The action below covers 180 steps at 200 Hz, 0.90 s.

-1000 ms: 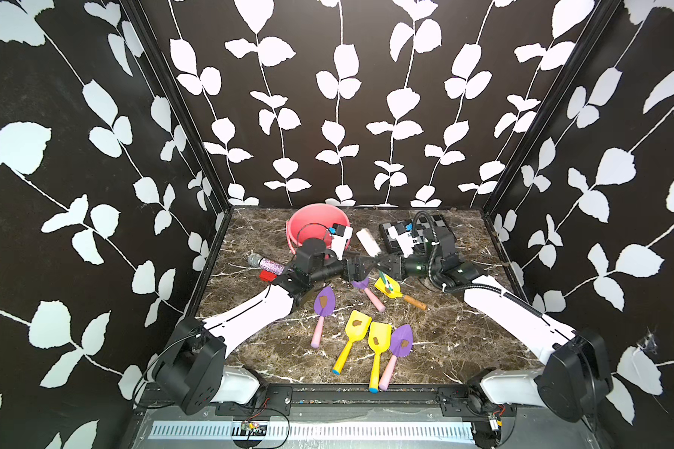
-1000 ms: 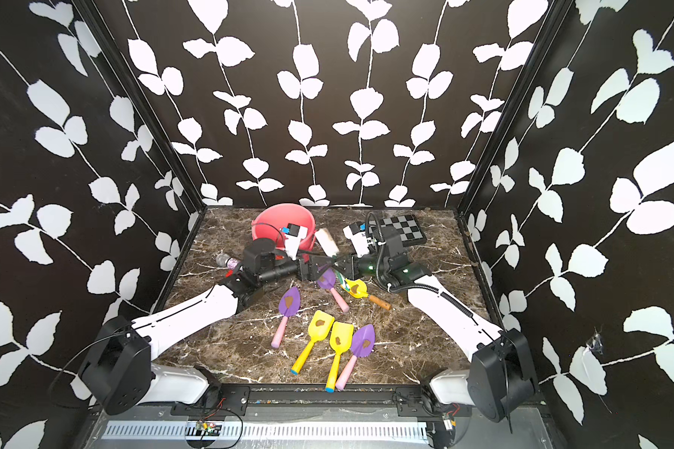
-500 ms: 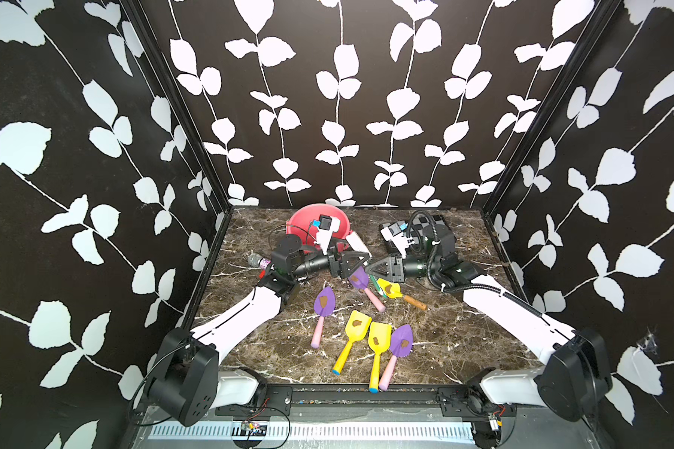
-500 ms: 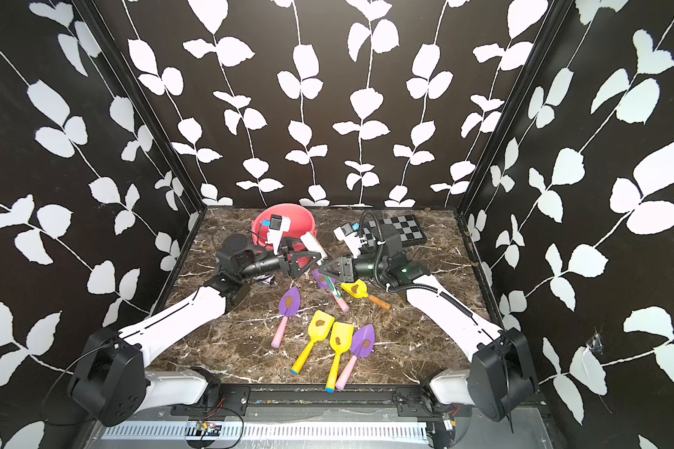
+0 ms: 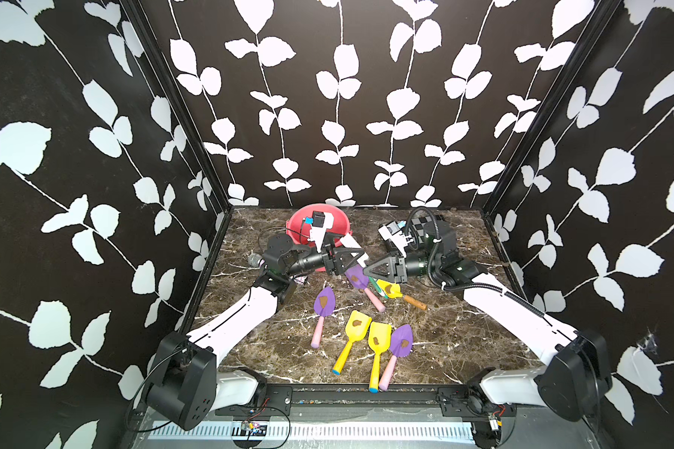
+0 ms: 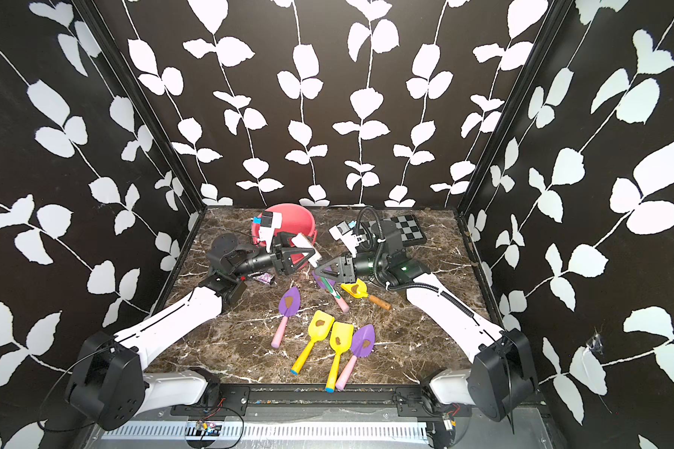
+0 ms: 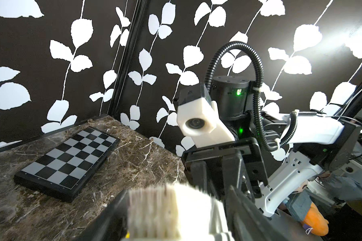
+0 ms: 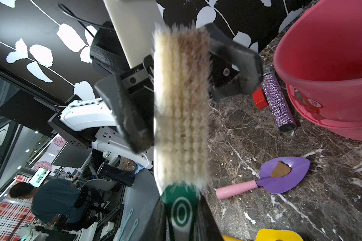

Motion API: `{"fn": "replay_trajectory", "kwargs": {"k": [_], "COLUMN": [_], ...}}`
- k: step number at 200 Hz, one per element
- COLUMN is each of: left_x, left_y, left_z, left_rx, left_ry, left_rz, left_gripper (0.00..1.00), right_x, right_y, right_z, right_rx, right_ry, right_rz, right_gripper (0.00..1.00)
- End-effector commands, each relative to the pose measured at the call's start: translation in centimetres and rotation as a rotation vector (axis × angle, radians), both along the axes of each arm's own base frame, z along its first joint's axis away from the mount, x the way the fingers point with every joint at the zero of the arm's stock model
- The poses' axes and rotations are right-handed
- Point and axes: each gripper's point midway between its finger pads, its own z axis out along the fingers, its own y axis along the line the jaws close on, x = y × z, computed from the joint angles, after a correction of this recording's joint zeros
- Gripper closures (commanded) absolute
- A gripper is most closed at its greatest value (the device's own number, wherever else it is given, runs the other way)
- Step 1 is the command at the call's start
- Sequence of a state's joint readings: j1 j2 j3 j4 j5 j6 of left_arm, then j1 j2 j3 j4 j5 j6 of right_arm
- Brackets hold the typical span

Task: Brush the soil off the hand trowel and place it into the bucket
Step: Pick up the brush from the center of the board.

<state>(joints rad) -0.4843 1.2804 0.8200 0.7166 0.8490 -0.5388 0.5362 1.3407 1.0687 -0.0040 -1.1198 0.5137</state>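
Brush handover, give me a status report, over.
Right end effector shut on brush handle. Left end effector open, jaws astride its head. Trowels all on table, soil on; bucket at the back.

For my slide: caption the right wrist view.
Brush between fingers of the left gripper; soiled purple trowel and pink bucket nearby.

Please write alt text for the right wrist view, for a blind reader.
A cream-bristled brush, held by the shut right gripper, sits between the open jaws of the left gripper. Beyond are the pink bucket and a purple trowel bearing soil on the table.
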Motion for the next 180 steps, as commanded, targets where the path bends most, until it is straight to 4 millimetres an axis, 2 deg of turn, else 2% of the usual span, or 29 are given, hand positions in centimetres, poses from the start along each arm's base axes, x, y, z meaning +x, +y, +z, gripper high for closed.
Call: {"fn": "replay_trajectory", "kwargs": {"k": [1,25,55,94,103,116,135,143,149,163,180], "left_x": [-0.6,-0.4,0.4,2.4,2.8,3.4,4.4,4.6,4.8,4.7,4.8], "left_y": [0.1,-0.1,-0.1,0.6,1.0,1.7,3.1,3.6,4.1,4.5,5.0], "left_z": [1.4,1.5,0.9,-1.7,-2.2,-3.0,-4.2,-4.7,-5.0,-5.3,-6.0], "left_rx": [-0.036,-0.050,-0.074,-0.094,-0.103,-0.104,-0.109,-0.113,-0.121,-0.157,-0.213], "left_ry": [-0.048,-0.024,0.073,0.310,0.358,0.423,0.519,0.562,0.604,0.675,0.781], "left_rz": [-0.023,-0.037,-0.026,0.095,0.135,0.201,0.322,0.361,0.393,0.420,0.442], "left_gripper": [0.34,0.51,0.67,0.97,1.00,1.00,1.00,1.00,1.00,1.00,1.00], "right_x": [-0.9,-0.8,0.0,1.5,2.0,2.6,3.1,3.1,3.1,2.7,2.6], "right_y": [0.5,0.6,0.9,0.9,0.7,0.4,-0.5,-0.9,-1.1,-1.1,-0.9], "right_z": [2.0,1.8,1.2,0.8,0.6,0.3,-0.4,-0.9,-1.1,-1.2,-1.8], "right_rx": [0.057,0.053,0.035,0.011,0.006,-0.015,-0.094,-0.126,-0.145,-0.143,-0.134], "right_ry": [-0.063,-0.057,-0.044,-0.073,-0.089,-0.133,-0.255,-0.323,-0.379,-0.490,-0.599], "right_rz": [0.068,0.071,0.039,-0.057,-0.090,-0.140,-0.219,-0.243,-0.263,-0.283,-0.314], "right_gripper": [1.00,1.00,1.00,1.00,0.94,0.77,0.57,0.42,0.35,0.27,0.24]}}
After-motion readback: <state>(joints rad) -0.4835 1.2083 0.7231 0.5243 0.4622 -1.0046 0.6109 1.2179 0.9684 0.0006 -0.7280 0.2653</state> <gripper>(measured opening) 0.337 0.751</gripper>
